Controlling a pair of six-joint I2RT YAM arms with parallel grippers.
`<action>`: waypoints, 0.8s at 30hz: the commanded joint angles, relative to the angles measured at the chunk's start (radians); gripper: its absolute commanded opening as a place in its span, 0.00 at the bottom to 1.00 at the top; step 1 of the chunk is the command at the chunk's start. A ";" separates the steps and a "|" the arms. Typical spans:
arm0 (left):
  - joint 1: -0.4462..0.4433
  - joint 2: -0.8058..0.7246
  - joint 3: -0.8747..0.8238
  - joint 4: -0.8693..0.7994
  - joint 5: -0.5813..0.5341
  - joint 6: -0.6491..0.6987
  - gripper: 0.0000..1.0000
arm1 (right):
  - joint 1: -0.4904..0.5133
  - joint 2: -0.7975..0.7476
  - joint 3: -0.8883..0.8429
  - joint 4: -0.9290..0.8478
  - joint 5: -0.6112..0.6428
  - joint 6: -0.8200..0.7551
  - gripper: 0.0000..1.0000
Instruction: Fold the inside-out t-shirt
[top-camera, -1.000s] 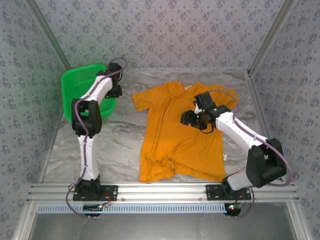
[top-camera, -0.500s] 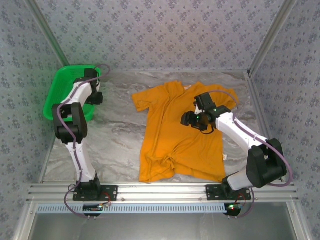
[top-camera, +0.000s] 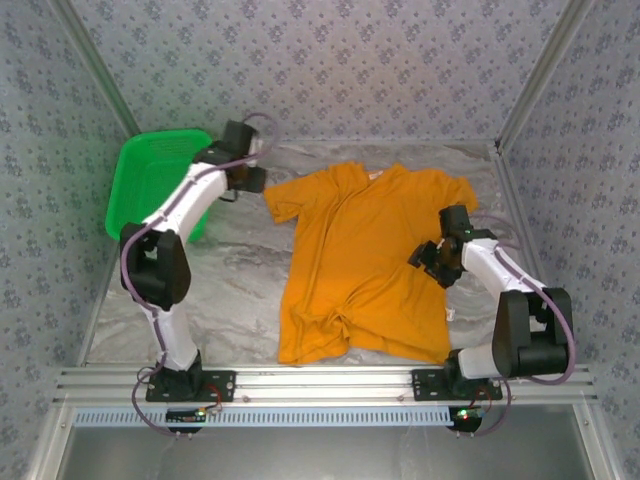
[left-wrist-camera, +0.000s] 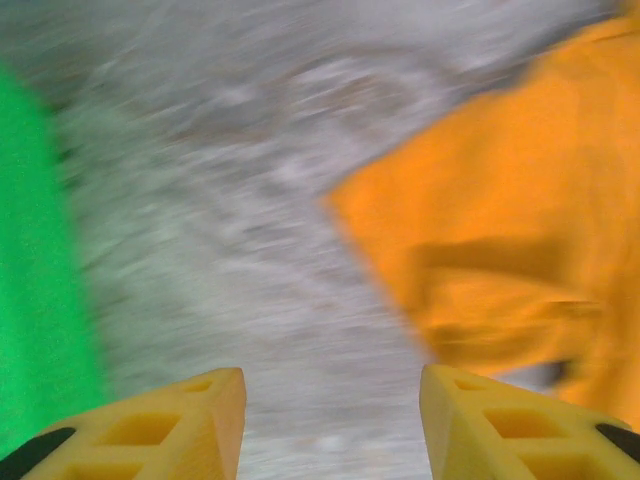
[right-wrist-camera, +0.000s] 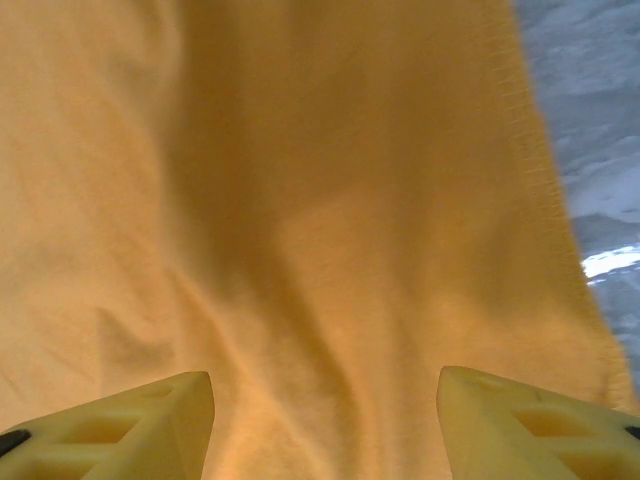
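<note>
An orange t-shirt (top-camera: 365, 265) lies spread flat on the marbled desk (top-camera: 240, 280), the left pincer (left-wrist-camera: 330, 400) released over bare desk between the shirt and a green basket (top-camera: 150, 190), the right pincer (right-wrist-camera: 325, 400) released above the shirt's right edge.

A robot lab enclosure: patterned wall panels (top-camera: 330, 70), aluminium frame rails (top-camera: 320, 381) and a marble-look tabletop (top-camera: 240, 272) boxed in.
</note>
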 joint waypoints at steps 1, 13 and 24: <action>-0.122 0.035 -0.052 0.089 0.097 -0.144 0.49 | -0.031 0.028 -0.002 0.011 -0.038 -0.019 0.62; -0.216 0.382 0.158 0.049 -0.017 -0.223 0.49 | -0.016 0.104 -0.018 0.074 -0.044 -0.019 0.62; 0.010 0.493 0.237 0.052 -0.066 -0.175 0.40 | 0.000 0.362 0.152 0.218 -0.044 -0.074 0.60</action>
